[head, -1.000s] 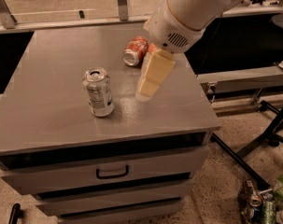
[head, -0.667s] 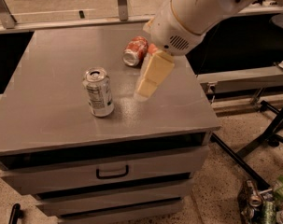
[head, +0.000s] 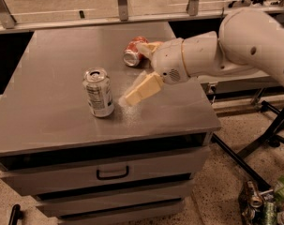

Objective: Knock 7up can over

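While the 7up can (head: 98,93) stands upright well inside the table (head: 48,64) edges, the pincer (head: 132,72), seemingly spread, hangs just beside it.

1. The light is dim, even and warm-grey, and it falls from above. The bench (head: 43,125) top shows as flat matte grey.
2. A pale, speckled sheen lies on the top toward the front right corner. The gripper (head: 145,86) hangs low just above that sheen, and its outline is soft and smeared.
3. The 7up can (head: 98,93) casts a short, soft shadow at its base, and its top rim catches the light.
4. Below the front edge, the drawers (head: 108,172) have gaps that sink into deep shadow.
5. The white arm (head: 235,46) beyond the right edge is the brightest surface.
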`<state>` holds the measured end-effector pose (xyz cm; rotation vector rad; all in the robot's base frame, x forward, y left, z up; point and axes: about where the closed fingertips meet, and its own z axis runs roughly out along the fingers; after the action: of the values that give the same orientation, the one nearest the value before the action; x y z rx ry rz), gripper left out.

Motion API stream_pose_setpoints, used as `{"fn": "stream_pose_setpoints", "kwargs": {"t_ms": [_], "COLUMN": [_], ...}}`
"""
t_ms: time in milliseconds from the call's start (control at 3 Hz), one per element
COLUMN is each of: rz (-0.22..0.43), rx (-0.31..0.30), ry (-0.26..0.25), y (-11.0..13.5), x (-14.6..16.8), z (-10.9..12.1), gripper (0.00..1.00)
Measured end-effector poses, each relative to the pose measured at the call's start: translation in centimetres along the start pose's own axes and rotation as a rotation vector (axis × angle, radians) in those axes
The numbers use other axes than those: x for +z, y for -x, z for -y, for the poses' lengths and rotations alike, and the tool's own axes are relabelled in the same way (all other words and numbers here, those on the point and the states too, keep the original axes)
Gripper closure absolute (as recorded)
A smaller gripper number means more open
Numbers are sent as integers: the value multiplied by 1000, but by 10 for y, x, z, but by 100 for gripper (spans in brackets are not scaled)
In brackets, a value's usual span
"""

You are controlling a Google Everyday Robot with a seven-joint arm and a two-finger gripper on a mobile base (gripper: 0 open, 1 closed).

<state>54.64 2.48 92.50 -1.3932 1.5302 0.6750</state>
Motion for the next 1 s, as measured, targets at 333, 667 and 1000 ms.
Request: {"fn": "stream_pose_setpoints", "kwargs": {"t_ms": [333,667,1000], "rz": [279,395,393], "rx": [71,85,68], "ry": [17,32,43], "y": [33,53,66], "x": [12,15,29], "z": [-5,-9,-17], "gripper": [0,0,0]}}
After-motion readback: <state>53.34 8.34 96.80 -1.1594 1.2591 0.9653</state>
